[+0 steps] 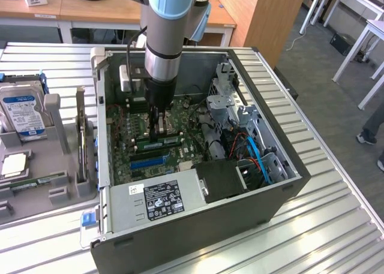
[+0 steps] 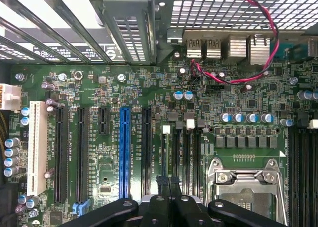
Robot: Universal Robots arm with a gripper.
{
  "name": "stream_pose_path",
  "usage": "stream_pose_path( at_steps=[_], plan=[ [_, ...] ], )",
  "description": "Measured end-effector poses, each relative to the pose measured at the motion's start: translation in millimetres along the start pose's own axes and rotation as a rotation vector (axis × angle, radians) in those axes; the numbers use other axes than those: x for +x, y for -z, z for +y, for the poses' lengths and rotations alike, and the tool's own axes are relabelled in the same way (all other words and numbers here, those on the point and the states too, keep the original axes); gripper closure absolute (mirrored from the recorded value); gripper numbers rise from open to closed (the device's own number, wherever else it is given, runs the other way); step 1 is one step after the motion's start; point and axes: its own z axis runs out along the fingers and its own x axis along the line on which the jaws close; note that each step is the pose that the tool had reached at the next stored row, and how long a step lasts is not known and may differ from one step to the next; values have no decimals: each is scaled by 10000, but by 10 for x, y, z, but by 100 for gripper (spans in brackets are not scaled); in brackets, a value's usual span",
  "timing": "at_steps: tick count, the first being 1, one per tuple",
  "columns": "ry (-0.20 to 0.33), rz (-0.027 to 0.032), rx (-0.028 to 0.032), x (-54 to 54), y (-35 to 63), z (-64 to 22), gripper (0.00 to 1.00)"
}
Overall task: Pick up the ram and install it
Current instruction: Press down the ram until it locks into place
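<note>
At the table's (image 1: 336,226) left edge in the exterior view sits a grey holder tray (image 1: 36,184). A silver hard drive (image 1: 23,111) with a blue-and-white label stands in it, and a thin board (image 1: 80,139) stands on edge in a slot nearer the case. The open computer case (image 1: 198,160) takes up the middle of the table, lying on its side with the motherboard (image 1: 135,151) exposed and the power supply (image 1: 159,202) at its near wall.

The arm (image 1: 168,28) reaches straight down into the case. The tool (image 1: 159,129) has its fingers drawn fully together, low over the motherboard, and I cannot tell that anything sits between them. The ram (image 1: 161,143), a narrow green stick, lies seated across the board directly under the fingertips, just above a blue slot (image 1: 147,162).

In the wrist view, the tool (image 2: 168,183) shows its two dark fingers pressed together over the memory slots (image 2: 186,152), between a long blue expansion slot (image 2: 124,152) and the metal processor socket (image 2: 246,185). Red and black wires (image 2: 258,63) loop near the rear ports (image 2: 223,48).

Toward the case's right side in the exterior view are a metal drive cage (image 1: 225,97) and blue cables (image 1: 258,154).
</note>
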Motion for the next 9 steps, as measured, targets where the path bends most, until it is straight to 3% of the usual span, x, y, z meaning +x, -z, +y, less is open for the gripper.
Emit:
stream_pose_path(
  at_steps=[9],
  plan=[
    [0,-5,2,-1,-6,-1,89]
  ],
)
